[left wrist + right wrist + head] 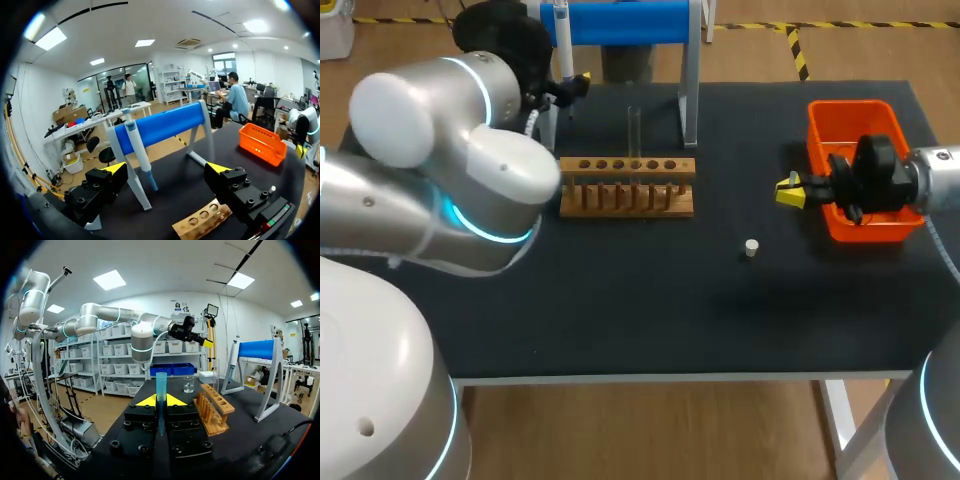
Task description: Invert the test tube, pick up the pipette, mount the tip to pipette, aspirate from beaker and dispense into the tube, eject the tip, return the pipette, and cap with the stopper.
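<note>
The left claw (167,169) is wide open and empty; the pipette (138,150) hangs just ahead of it on the blue stand (165,125). Between both claws the test tube (634,135) stands in the wooden rack (628,187). The right claw (161,401) grips a blue tip (161,385) upright.

In the head view the left arm (450,160) covers the table (650,310) beneath it. The pipette (561,35) is cut off at its upper end. The right gripper (788,190) hides part of the orange bin (850,115). The contents of the test tube (634,125) cannot be told. In the right wrist view the lower end of the pipette tip (161,385) shows between the fingers.
</note>
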`<state>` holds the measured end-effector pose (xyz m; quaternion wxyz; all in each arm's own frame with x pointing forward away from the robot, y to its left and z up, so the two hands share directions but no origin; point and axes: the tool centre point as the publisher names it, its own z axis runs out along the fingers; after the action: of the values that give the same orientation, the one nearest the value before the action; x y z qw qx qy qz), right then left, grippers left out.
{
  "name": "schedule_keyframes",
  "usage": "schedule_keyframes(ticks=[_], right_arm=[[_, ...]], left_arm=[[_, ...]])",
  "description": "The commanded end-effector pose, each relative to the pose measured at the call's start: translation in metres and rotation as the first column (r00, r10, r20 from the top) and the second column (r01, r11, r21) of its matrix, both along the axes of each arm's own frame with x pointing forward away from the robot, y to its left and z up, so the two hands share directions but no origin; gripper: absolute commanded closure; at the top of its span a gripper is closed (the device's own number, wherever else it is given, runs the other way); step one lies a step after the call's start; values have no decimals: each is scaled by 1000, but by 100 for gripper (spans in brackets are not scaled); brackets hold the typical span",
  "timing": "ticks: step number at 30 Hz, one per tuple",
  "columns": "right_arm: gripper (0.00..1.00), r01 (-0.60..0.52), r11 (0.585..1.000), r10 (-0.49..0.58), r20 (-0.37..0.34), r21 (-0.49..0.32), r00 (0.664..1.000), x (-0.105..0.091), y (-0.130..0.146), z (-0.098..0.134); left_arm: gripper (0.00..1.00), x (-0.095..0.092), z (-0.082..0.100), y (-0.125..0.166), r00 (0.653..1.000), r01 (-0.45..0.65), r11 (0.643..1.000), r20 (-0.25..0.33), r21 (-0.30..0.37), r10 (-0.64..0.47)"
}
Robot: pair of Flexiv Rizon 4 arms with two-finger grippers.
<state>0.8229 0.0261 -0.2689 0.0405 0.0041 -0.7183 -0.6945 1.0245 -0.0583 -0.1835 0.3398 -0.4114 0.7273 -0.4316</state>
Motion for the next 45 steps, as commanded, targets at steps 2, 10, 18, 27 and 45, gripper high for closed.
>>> schedule_keyframes(ticks=[2,10,18,27,45], right_arm=[[100,1,1000,-1,1,-3,1000,-1,-1,1],[100,1,1000,-1,1,-3,1000,-1,-1,1],[100,1,1000,-1,1,-3,1000,-1,-1,1],[100,1,1000,-1,1,-3,1000,-1,-1,1],[100,1,1000,-1,1,-3,1000,-1,-1,1]], left_arm=[[0,10,-4,-8,986,-164,986,44,32,162],[0,25,-4,-3,970,-235,972,66,3,235],[0,40,-7,4,956,-277,960,86,-38,279],[0,50,-6,13,946,-281,954,138,-102,293],[0,75,-5,12,925,-265,945,226,-190,305]])
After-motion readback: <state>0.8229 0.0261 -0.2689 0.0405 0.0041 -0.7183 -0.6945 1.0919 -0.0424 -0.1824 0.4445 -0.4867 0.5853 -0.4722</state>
